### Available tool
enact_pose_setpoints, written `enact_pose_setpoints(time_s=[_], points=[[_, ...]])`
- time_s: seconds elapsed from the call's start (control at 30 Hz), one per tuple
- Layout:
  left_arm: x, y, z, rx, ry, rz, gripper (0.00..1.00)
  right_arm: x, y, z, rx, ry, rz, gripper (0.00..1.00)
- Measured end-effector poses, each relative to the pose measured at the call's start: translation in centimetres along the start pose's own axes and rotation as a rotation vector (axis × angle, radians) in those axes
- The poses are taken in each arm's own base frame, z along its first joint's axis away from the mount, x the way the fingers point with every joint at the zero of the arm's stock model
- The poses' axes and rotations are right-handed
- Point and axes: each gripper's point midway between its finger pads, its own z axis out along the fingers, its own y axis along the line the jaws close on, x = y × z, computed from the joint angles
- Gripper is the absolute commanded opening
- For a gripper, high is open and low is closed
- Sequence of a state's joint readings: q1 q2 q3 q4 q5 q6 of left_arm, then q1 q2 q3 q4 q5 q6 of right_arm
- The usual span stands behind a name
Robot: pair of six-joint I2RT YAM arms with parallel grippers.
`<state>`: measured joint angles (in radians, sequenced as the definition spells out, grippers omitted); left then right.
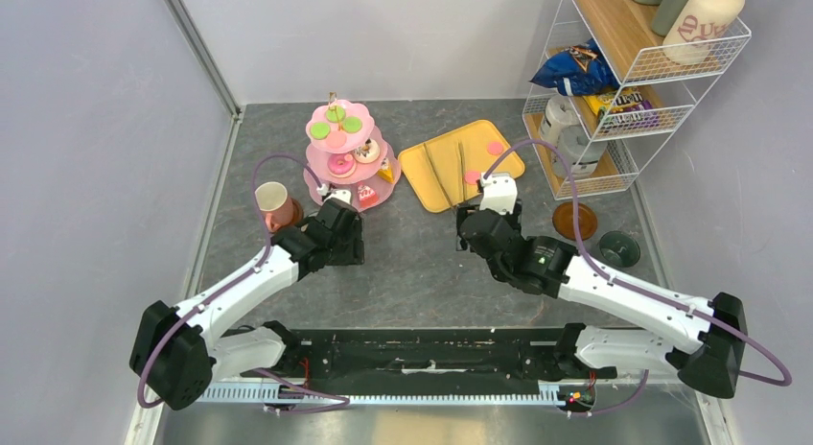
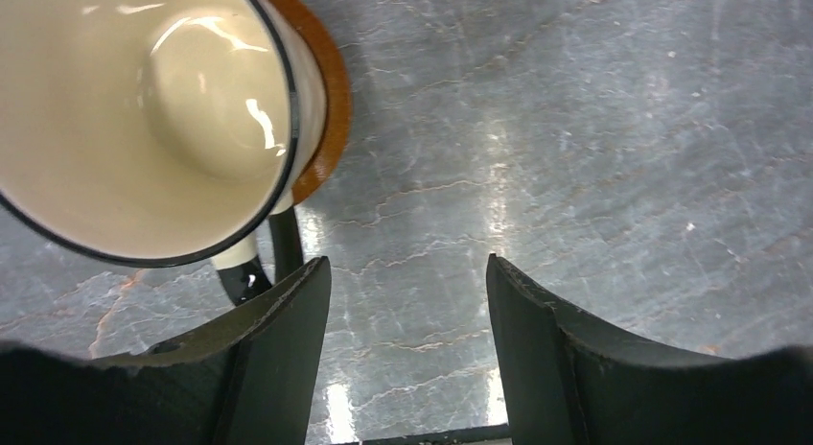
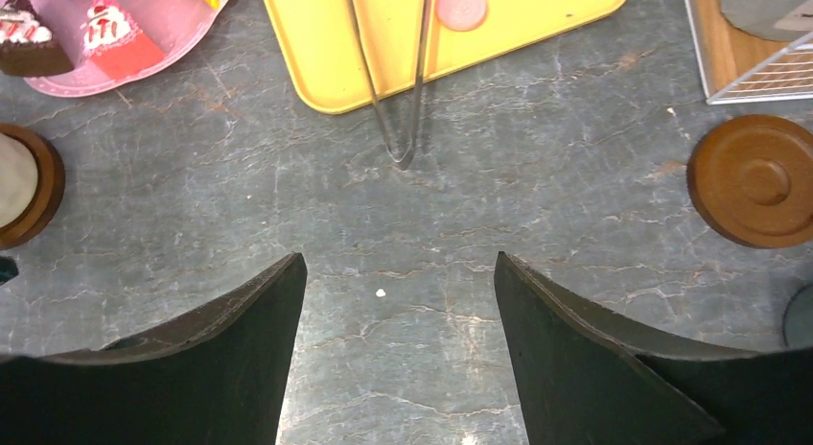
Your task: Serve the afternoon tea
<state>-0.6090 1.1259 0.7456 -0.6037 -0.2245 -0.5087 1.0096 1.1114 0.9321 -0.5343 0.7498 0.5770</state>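
My matt black fingers (image 2: 278, 359) are hanging over a grey, veined, stone-look table (image 2: 623, 157) that is shining softly. The mug (image 2: 144, 109) is gleaming with glossy cream glaze inside. The tray (image 3: 518, 33) is looking like smooth yellow plastic, the tongs (image 3: 398, 81) like thin bright metal, and the saucer (image 3: 753, 181) like satin brown wood.

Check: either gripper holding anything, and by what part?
Nothing held. Left gripper and right gripper open, empty; cream black-rimmed mug sits beside the left one.
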Motion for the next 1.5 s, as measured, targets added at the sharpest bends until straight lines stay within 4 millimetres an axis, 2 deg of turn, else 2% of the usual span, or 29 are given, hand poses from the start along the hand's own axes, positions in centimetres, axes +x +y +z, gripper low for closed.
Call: enact_pose_setpoints(time_s=[0.27,0.47,0.53,0.7,0.8,0.9,1.0,1.1,1.27,1.4,1.5], points=[[0.3,1.7,0.2,-0.091,-0.012,-0.025,0.67,-0.9,-1.6,-0.4,0.054,-0.048,0.019,0.81],[0.3,2.5,-0.2,-0.126,-0.020,-0.031,0.68,-0.7,-2.5,-0.1,0.092,-0.048,0.010,0.82],[0.0,2.4,-0.7,-0.115,-0.039,-0.037,0.72,-0.5,-3.3,0.2,0.117,-0.039,0.012,0.82],[-2.1,2.2,-3.0,-0.067,-0.148,-0.054,0.87,-0.8,-7.0,1.3,0.218,-0.013,0.067,0.82],[-5.5,2.6,-6.2,-0.057,-0.303,-0.052,0.92,-0.7,-10.0,2.1,0.295,0.021,0.118,0.82],[-9.1,3.7,-9.8,-0.081,-0.480,-0.047,0.93,-0.3,-13.1,3.0,0.377,0.060,0.169,0.80],[-11.2,5.2,-12.3,-0.130,-0.623,-0.050,0.92,0.7,-16.1,4.1,0.466,0.115,0.218,0.74],[-11.3,6.6,-12.9,-0.171,-0.702,-0.065,0.91,1.9,-18.5,5.4,0.531,0.165,0.282,0.69],[-9.5,8.4,-11.5,-0.250,-0.702,-0.034,0.90,4.2,-21.7,7.2,0.592,0.180,0.433,0.64],[-9.8,8.8,-12.0,-0.265,-0.727,-0.037,0.90,5.5,-23.3,8.4,0.613,0.166,0.536,0.60],[-10.1,8.9,-12.7,-0.260,-0.757,-0.054,0.90,6.3,-24.9,9.8,0.636,0.168,0.617,0.52]])
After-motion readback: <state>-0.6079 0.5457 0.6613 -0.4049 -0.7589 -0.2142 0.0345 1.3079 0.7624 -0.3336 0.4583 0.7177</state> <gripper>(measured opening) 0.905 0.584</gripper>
